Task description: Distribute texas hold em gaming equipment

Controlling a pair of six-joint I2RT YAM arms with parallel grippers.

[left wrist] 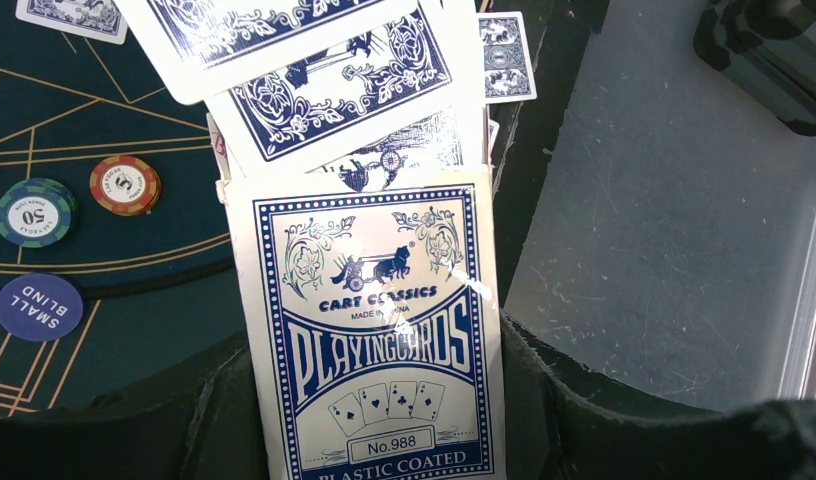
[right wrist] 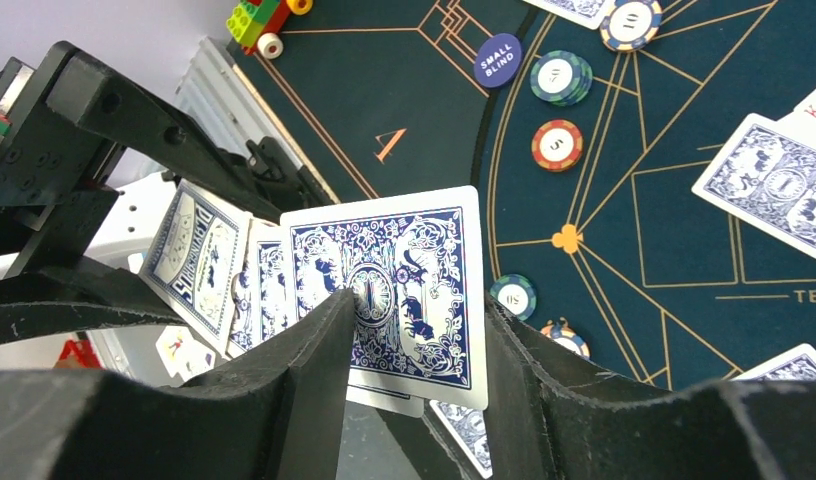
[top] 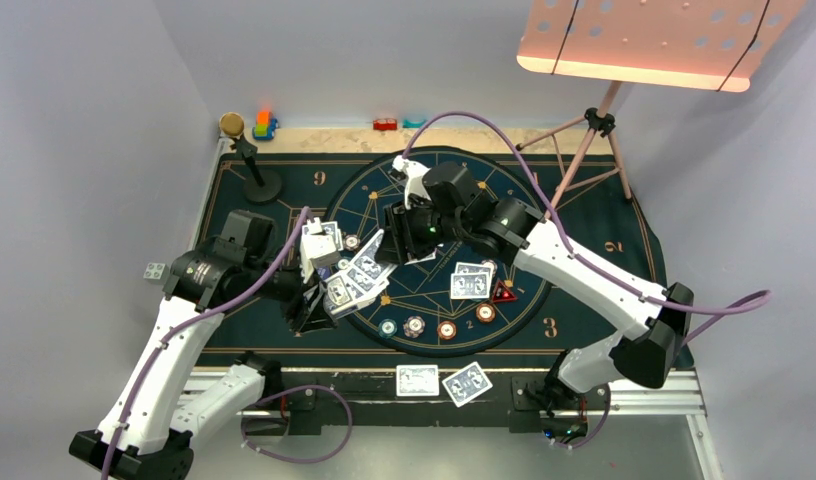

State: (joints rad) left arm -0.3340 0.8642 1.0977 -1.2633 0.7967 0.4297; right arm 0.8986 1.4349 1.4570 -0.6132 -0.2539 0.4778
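Note:
My left gripper (top: 327,297) is shut on a blue-and-white playing card box (left wrist: 374,330), with blue-backed cards (left wrist: 334,95) fanning out of its top. My right gripper (top: 399,240) is open at the fan's far end. In the right wrist view its jaws (right wrist: 419,330) stand either side of the top card (right wrist: 424,250), the left finger against it. Two cards (top: 471,281) and a red triangular marker (top: 502,292) lie on the mat. Chips (top: 415,325) sit in a row at the circle's near rim. Two cards (top: 417,380) lie off the mat's near edge.
A black stand with a cork top (top: 246,150) is at the mat's back left, with toy blocks (top: 264,125) behind it. A pink perforated panel on a tripod (top: 594,130) is at the back right. A "small blind" chip (left wrist: 39,307) lies beside two other chips (left wrist: 124,185).

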